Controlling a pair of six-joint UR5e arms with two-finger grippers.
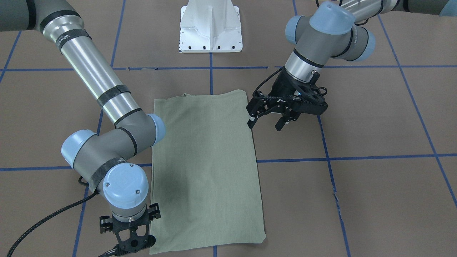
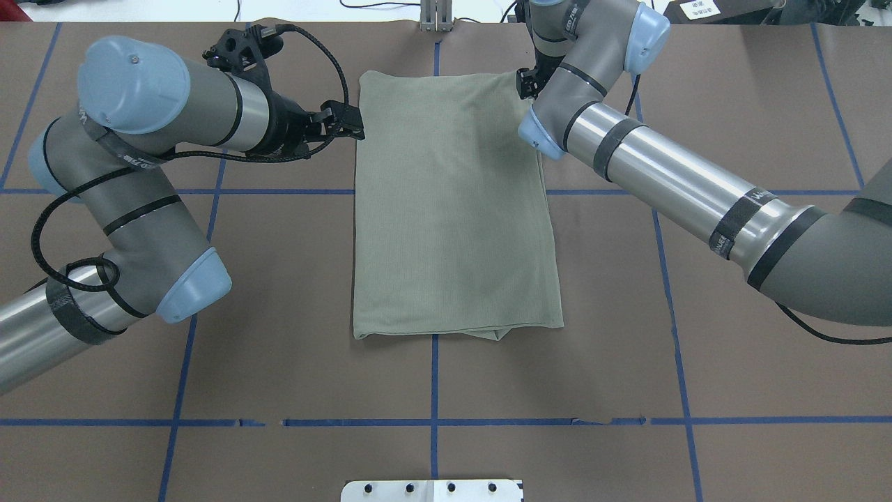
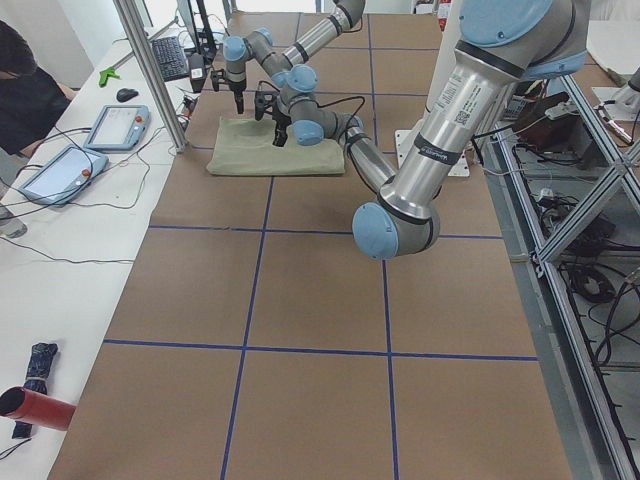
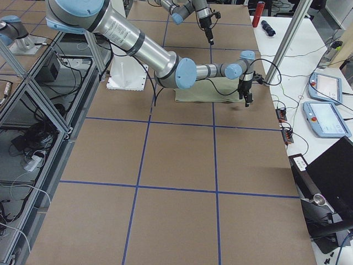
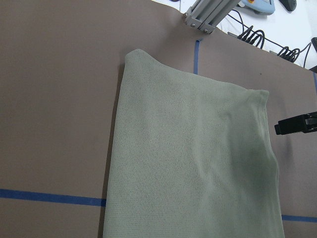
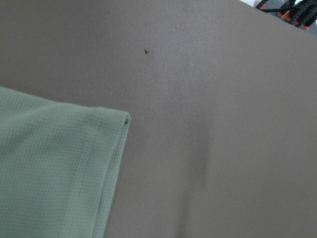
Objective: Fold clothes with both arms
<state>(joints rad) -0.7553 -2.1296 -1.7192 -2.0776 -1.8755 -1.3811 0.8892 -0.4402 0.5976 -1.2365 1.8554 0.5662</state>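
Note:
The clothes are one pale green shirt (image 1: 207, 160) (image 2: 449, 209) folded into a flat rectangle in the middle of the brown table. My left gripper (image 1: 266, 123) (image 2: 352, 125) hangs open and empty above the table, just off the shirt's long edge on my left. The left wrist view looks down on the shirt (image 5: 193, 158) from a height. My right gripper (image 2: 526, 80) is at the shirt's far corner on my right. Its fingers are open and empty. The right wrist view shows that corner (image 6: 49, 168) and bare table.
The white pedestal base (image 1: 210, 26) stands at the near edge behind the shirt. Blue tape lines (image 2: 433, 422) cross the table. An aluminium post (image 5: 203, 15) rises at the far edge. A side table with teach pendants (image 3: 115, 125) and a person (image 3: 20, 90) lies beyond.

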